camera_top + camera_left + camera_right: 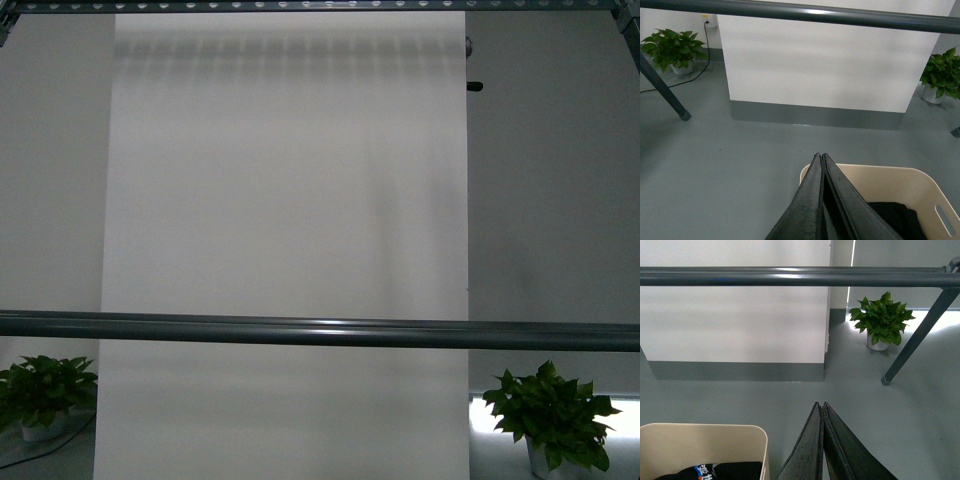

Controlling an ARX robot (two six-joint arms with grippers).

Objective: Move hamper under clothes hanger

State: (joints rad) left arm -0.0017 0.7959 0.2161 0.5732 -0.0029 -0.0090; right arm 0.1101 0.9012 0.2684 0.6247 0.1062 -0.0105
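Your left tool [821,158] is closed, its two dark fingers pressed tip to tip with nothing between them, hanging in front of the far left corner of the hamper [920,181]. Your right tool [820,406] is closed and empty too, over bare grey floor [920,420] just beside the hamper's [705,440] rounded corner.

The beige hamper sits on the floor between your two tools, with black clothing [895,217] in it; the right wrist view shows a blue and white print on that fabric [705,470].

Beyond the hamper, the clothes hanger's [320,331] round horizontal bar crosses the whole front view, and its perforated top rail [320,5] runs along the top edge. A slanted leg [912,342] comes down to the floor on the right side, another [662,90] on the left.

Behind the rack stands a white panel [285,180] with a potted green plant [550,415] at each side [45,395].
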